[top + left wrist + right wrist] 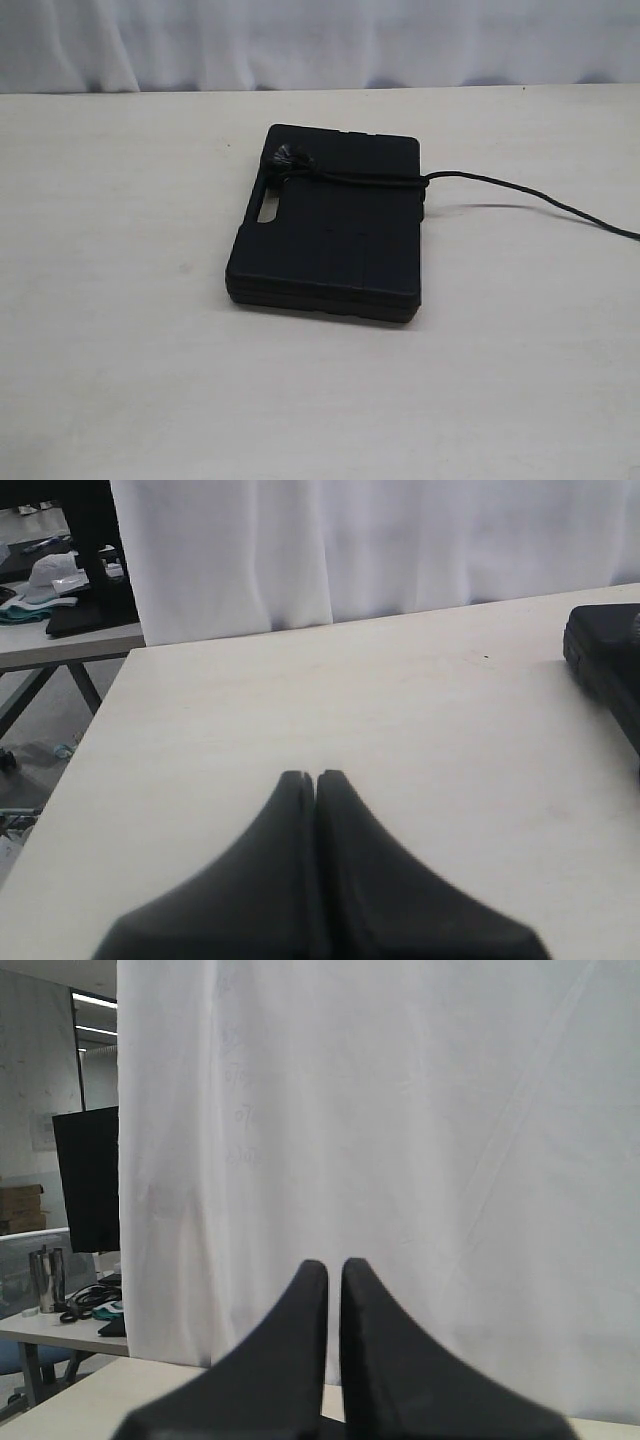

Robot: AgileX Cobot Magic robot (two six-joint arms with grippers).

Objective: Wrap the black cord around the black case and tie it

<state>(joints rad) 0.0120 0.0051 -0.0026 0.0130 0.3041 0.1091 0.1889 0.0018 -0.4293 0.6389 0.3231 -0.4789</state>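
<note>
Left of the black case (330,240): the left gripper (315,776) hangs over bare table (120,300), fingers clenched together on nothing, well apart from the case. On the case, which lies flat mid-table: the black cord (365,178) gathers into a knotted bunch (290,158) at the case's far-left corner, above the handle slot, then runs straight across the lid to its right edge. Whether it passes underneath cannot be told. Right of the case: the loose end trails over the table and out of view. The right gripper (333,1265) is raised, facing the white curtain (400,1110) behind the case, fingers pressed shut and empty. Judgement: one turn looks laid and some knot formed, so the step in hand is the tie, finished or awaiting a pull. The next move would call for opening a gripper, reaching the trailing end right of the case, and drawing it snug without dragging the case. Count: one case, one cord, two grippers.
</note>
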